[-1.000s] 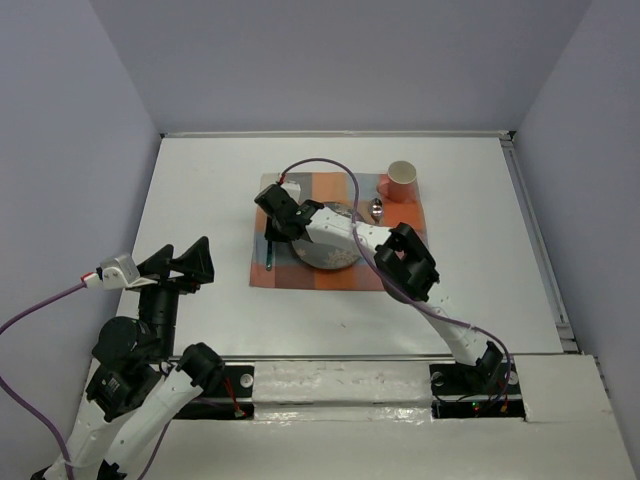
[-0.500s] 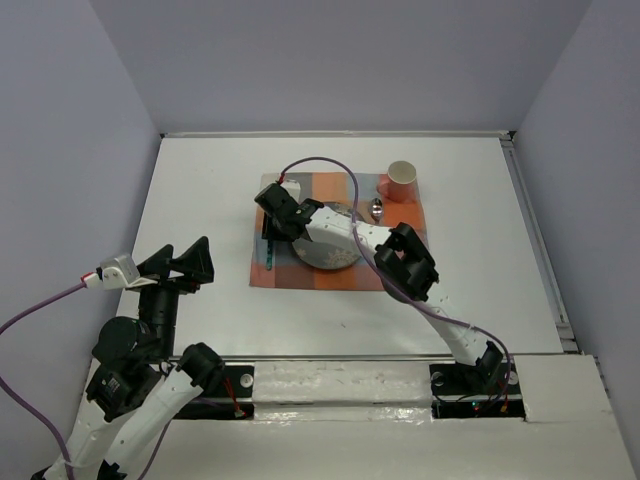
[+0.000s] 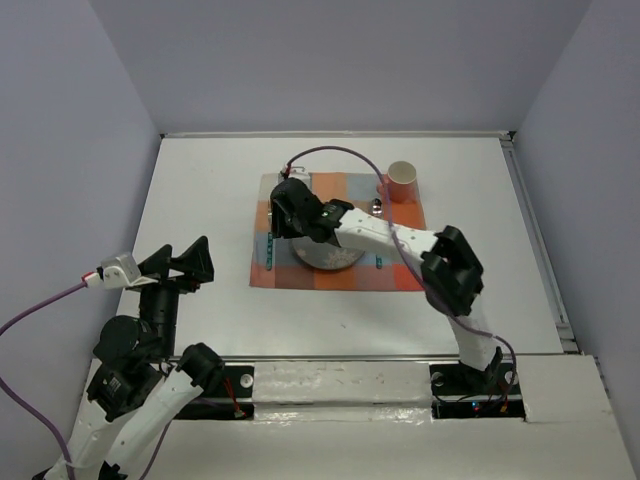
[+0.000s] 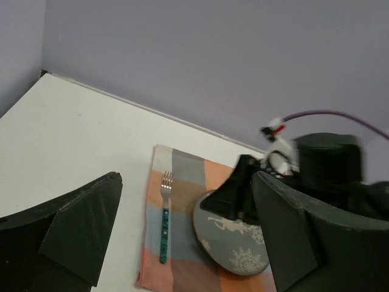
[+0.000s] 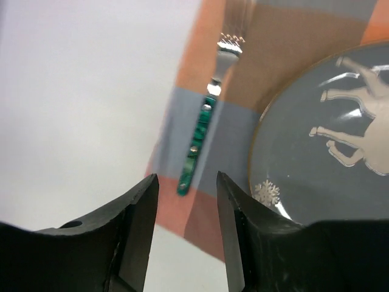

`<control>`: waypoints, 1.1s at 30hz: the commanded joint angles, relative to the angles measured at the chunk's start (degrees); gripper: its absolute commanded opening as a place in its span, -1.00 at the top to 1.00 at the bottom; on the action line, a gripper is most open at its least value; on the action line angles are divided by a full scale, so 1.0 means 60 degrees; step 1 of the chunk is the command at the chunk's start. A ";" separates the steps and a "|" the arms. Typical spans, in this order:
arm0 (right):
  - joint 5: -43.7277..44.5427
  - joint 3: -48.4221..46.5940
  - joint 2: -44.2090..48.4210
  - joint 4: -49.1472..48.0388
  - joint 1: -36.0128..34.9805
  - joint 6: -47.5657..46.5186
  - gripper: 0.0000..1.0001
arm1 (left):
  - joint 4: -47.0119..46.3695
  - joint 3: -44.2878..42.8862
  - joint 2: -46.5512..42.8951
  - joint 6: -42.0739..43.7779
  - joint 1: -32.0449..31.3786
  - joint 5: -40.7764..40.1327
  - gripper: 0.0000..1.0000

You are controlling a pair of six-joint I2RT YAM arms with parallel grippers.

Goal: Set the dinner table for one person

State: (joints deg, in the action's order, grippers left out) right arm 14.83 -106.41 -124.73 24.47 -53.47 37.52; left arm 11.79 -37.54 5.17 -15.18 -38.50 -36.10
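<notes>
We judge the setting nearly done: mid dinner table [image 3: 200,200], the checked cloth [image 3: 290,275] carries the plate [image 3: 328,259], fork [image 5: 197,146] at nine o'clock and cup [image 3: 402,182] at one, while the right gripper [image 5: 185,188] by the fork and the left gripper [image 4: 185,182] at nine both have their fingers apart, empty.

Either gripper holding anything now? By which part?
Nothing held. Right gripper open above the fork, which lies on the checked cloth; left gripper open, empty.
</notes>
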 commanded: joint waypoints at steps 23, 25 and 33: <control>0.5570 1.1378 1.5031 -0.4387 -0.0565 -0.4261 -0.99 | -0.0925 -0.0145 0.0632 0.0611 0.0338 0.0508 -0.98; 0.5570 1.1465 1.5060 -0.4386 -0.0565 -0.4188 -0.99 | -0.0911 -0.0145 0.0822 0.0553 0.0338 0.0552 -0.98; 0.5146 1.1641 1.5163 -0.4400 -0.0565 -0.4070 -0.99 | -0.0603 -0.0350 0.1730 0.0567 0.0338 0.1182 -0.98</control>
State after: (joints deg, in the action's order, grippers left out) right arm 44.40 -36.75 -34.46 -0.45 -56.93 13.52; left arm 9.08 -37.56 12.45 -12.78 -36.86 -31.00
